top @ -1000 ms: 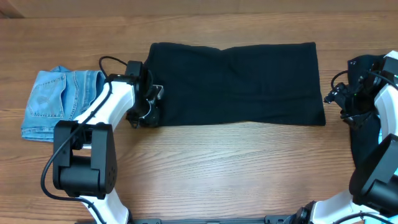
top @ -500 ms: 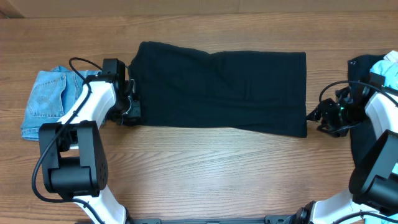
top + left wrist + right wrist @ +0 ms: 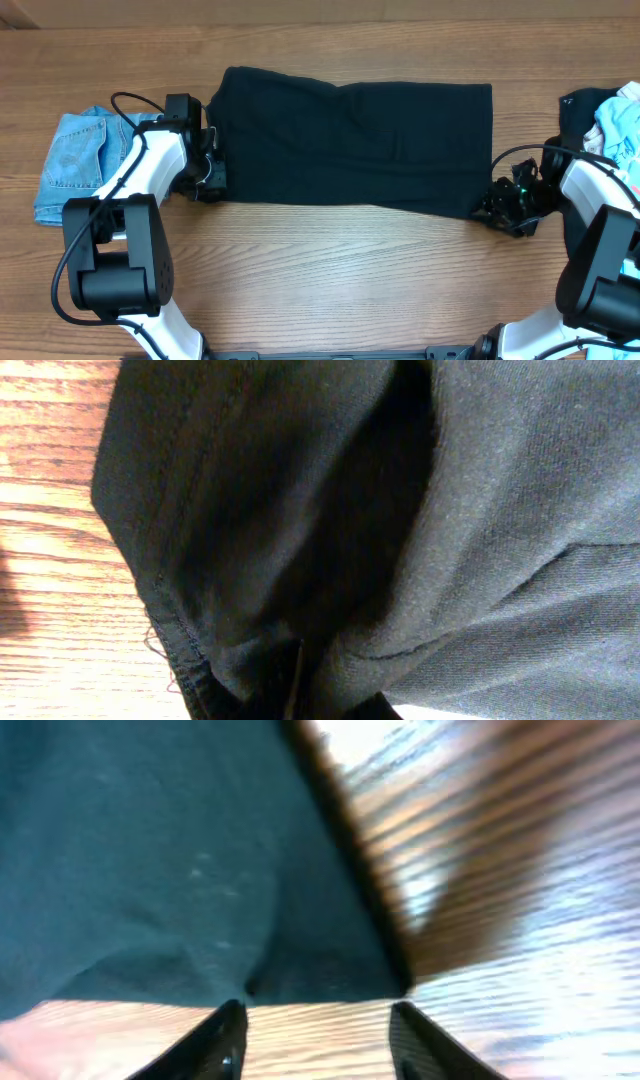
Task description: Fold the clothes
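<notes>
Black garment is laid nine-to-three; its nine-o'clock corner is pinched by left gripper, its three-o'clock corner faced by spread right gripper.

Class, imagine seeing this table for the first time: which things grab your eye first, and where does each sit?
A large black garment lies spread across the middle of the table, the left hand gripping its lower-left corner and the open right hand poised at its lower-right corner. Faded blue denim sits at the far left.
</notes>
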Robot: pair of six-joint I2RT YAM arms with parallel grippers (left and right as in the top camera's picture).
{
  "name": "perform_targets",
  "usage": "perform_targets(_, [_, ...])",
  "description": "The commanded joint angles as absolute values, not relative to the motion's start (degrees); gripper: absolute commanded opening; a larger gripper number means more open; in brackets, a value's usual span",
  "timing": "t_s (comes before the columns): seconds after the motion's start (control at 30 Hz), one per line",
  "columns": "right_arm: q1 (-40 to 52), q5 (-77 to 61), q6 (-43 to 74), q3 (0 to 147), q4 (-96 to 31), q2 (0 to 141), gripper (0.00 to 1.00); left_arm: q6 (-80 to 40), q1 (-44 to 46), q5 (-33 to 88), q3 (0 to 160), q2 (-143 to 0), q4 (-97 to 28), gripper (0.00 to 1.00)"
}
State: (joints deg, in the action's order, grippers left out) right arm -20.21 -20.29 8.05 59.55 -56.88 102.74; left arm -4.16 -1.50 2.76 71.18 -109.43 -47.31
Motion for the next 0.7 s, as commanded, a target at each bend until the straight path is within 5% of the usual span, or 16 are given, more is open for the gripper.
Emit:
perform_targets(0.0, [-20.27, -16.08, 10.52, 59.27, -56.71, 102.74, 0.59, -4.71, -1.37, 4.12, 71.42, -108.42, -47.31, 0.12])
perform_targets(0.17, [-19.84, -18.79, 10.74, 59.24, -56.29, 102.74, 0.62, -4.73, -1.37, 4.14, 71.42, -108.42, -47.24, 0.14])
perform_targets(0.43, [-18.85, -15.49, 13.82, 59.24, -53.34, 102.74, 0.06, -4.71, -1.37, 4.51, 71.42, -108.42, -47.79, 0.13])
perform_targets(0.67, [-21.06, -0.45, 20.47, 59.27, -57.34, 102.72, 0.04, -3.86, -2.20, 3.75, 72.66, -108.42, -48.10, 0.04])
